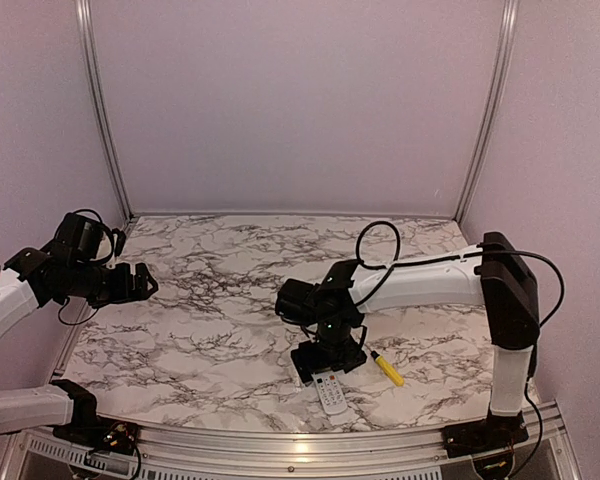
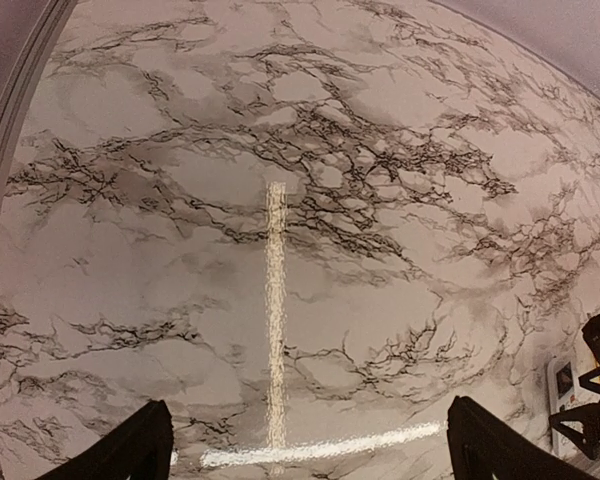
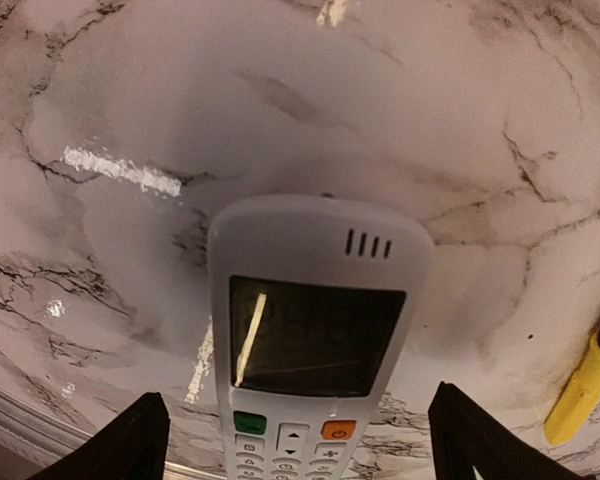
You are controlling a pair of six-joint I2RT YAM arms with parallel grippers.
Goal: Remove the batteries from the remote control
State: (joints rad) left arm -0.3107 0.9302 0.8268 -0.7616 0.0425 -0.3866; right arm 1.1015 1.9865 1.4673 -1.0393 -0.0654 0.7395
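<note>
Top external: the bench is a flat slab with a glossy white marble pattern and grey-black veining. Pale walls close it on three sides and a curved metal rail runs along the near edge. A slim white rectangular plastic remote control lies face up, right of centre, close to that rail with only a narrow strip of bench between them. Just to its right, not touching, is a yellow-handled screwdriver with a black end, set at a slant. The widest stretch of bench lies left of and beyond the remote control.

Right wrist: the remote control has rounded corners, four small slots at its top, a dark glossy screen, and green and orange buttons below it. The right tool is spread wide. One black fingertip stands on each side of the handset, both well clear of its edges, gripping nothing. Cannot tell whether the tips reach the bench, since the frame cuts them off. The screwdriver shows at the right edge.

Left wrist: the left tool is also wide apart and holds nothing. It hangs above bare marble, far to the left.
</note>
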